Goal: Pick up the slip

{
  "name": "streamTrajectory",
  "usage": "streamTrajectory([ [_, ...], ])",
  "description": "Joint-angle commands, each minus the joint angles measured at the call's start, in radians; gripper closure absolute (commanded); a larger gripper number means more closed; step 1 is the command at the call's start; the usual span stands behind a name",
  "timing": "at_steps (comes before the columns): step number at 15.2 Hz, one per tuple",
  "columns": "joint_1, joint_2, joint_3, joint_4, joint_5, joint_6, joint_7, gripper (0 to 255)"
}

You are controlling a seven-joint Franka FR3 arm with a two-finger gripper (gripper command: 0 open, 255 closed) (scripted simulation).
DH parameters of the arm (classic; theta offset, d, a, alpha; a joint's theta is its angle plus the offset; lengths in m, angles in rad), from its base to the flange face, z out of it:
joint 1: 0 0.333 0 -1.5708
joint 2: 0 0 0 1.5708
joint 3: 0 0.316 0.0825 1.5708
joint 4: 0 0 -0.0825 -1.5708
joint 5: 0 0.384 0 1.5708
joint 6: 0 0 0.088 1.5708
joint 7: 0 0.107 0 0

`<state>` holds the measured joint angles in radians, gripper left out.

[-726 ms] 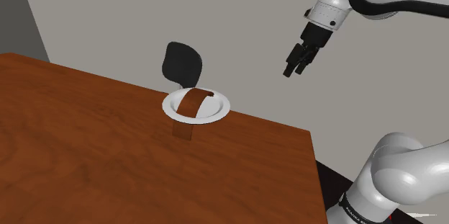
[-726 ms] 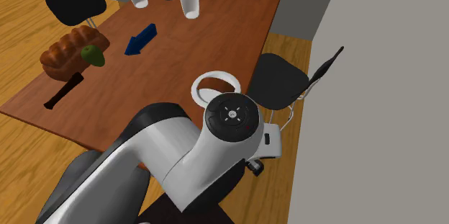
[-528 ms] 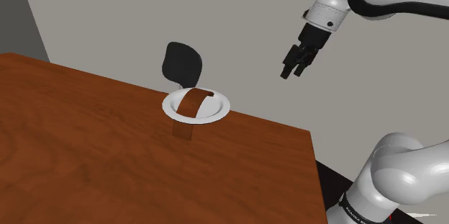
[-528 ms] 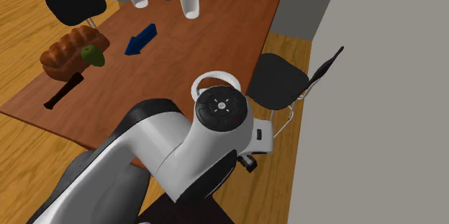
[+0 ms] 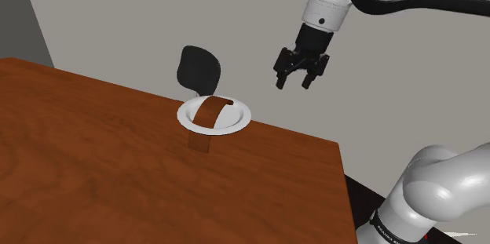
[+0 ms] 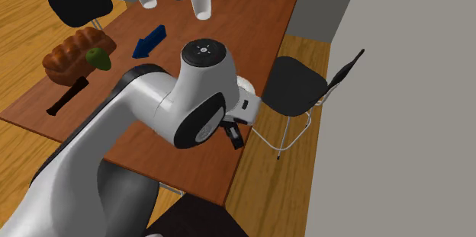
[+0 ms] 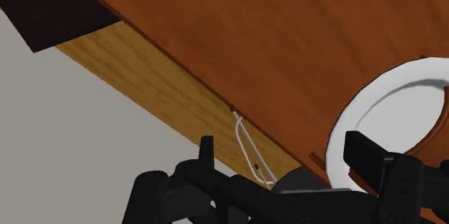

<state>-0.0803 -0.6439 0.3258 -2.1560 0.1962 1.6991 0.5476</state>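
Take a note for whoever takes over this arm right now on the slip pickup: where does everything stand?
The tool is open and empty, in the air up and toward the shoulder view's right of the plate.
The brown strip-shaped slip lies across the white round plate on the brown wooden table, with one end reaching past the plate's rim.
Done: nothing is grasped yet.
Left: lower the tool over the slip, close on it, lift.

Brown, perhaps wood-grained slip (image 5: 209, 114), white plate (image 5: 239, 120), reddish-brown wood-grain table (image 5: 94, 164), black chair (image 5: 198, 68), black hand (image 5: 293, 85).
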Motion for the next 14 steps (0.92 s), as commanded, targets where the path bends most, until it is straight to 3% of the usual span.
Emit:
streamTrajectory([
  [1, -0.023, 0.059, 0.064, 0.054, 0.007, -0.003, 0.123, 0],
  [8, -0.114, 0.342, 0.292, 0.315, -0.054, -0.027, 0.551, 0],
  [11, -0.136, 0.510, 0.391, 0.460, -0.139, -0.053, 0.756, 0],
  [14, -0.109, 0.713, 0.465, 0.632, -0.268, -0.101, 0.972, 0],
])
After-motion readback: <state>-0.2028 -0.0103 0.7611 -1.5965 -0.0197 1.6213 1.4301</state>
